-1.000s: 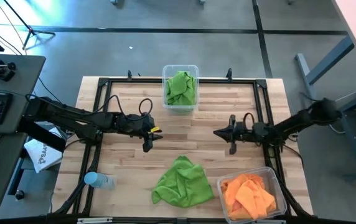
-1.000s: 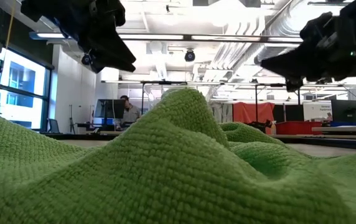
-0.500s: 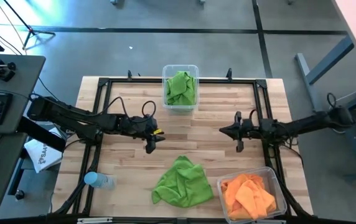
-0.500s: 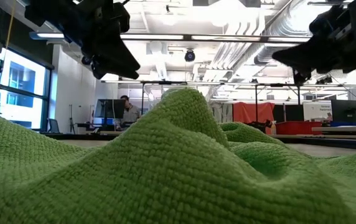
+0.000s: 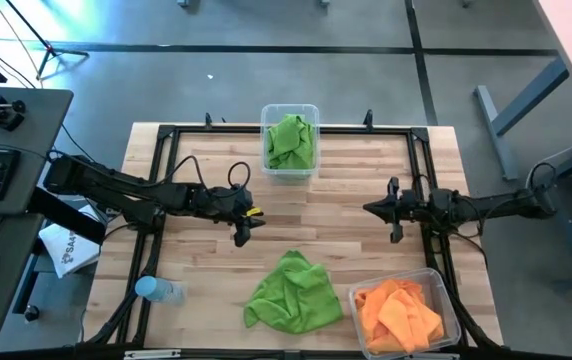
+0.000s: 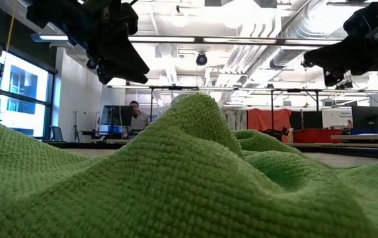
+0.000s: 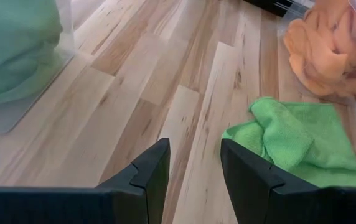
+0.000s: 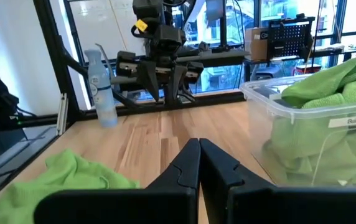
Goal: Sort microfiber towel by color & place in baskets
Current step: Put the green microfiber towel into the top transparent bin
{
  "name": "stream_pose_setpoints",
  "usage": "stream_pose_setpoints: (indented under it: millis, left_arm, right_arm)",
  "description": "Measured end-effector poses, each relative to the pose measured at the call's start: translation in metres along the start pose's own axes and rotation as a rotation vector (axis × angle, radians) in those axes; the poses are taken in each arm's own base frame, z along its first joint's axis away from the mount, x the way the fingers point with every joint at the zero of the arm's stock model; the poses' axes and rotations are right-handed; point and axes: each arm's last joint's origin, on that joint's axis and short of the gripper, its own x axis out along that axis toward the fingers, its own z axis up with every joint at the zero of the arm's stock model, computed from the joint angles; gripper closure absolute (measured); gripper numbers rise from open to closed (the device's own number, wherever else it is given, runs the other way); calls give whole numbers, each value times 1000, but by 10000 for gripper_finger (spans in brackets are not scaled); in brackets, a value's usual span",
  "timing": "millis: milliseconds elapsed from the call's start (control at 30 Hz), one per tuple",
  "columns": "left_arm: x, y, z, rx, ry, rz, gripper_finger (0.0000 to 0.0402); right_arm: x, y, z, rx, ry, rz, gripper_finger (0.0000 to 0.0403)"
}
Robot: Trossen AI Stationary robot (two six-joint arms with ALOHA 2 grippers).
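Loose towel: one lime-green microfiber towel (image 5: 291,295), nubbly and crumpled, on the wooden table (image 5: 346,180) near its front edge.
Far basket: clear tub (image 5: 289,170) heaped with green cloths.
Near basket: clear tub (image 5: 450,310) of orange cloths, beside the loose towel.
Left gripper (image 5: 238,228): fingers parted, empty, above bare planks.
Right gripper (image 5: 396,227): fingers pressed together, empty.

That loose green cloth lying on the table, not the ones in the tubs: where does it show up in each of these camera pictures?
High view: the loose green towel lies at the table's near edge, beside the tub of orange towels.
Low view: it fills the foreground.
Left wrist view: beyond the fingers, next to the orange tub.
Right wrist view: a green heap on the wood.
Shared landmark: the tub of green towels, also seen in both wrist views.
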Motion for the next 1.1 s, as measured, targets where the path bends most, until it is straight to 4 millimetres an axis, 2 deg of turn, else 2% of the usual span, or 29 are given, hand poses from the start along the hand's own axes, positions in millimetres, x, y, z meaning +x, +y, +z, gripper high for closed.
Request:
stream_pose_setpoints:
  millis: [267, 433, 600, 800, 1100]
  left_arm:
    - [3, 0, -1, 1, 7, 4, 269]
    - [17, -5, -5, 72, -2, -11, 269]
    - [38, -17, -13, 161, -25, -59, 269]
    - [67, -35, -19, 209, 58, -62, 269]
    - [105, -80, -17, 397, 339, -50, 269]
  right_arm:
    - [-9, -2, -8, -21, 69, -6, 403]
    - [-10, -2, -8, -22, 79, 2, 403]
    - [-10, -2, -8, -22, 79, 2, 403]
    - [-10, -2, -8, -22, 79, 3, 403]
    - [-10, -2, -8, -22, 80, 3, 403]
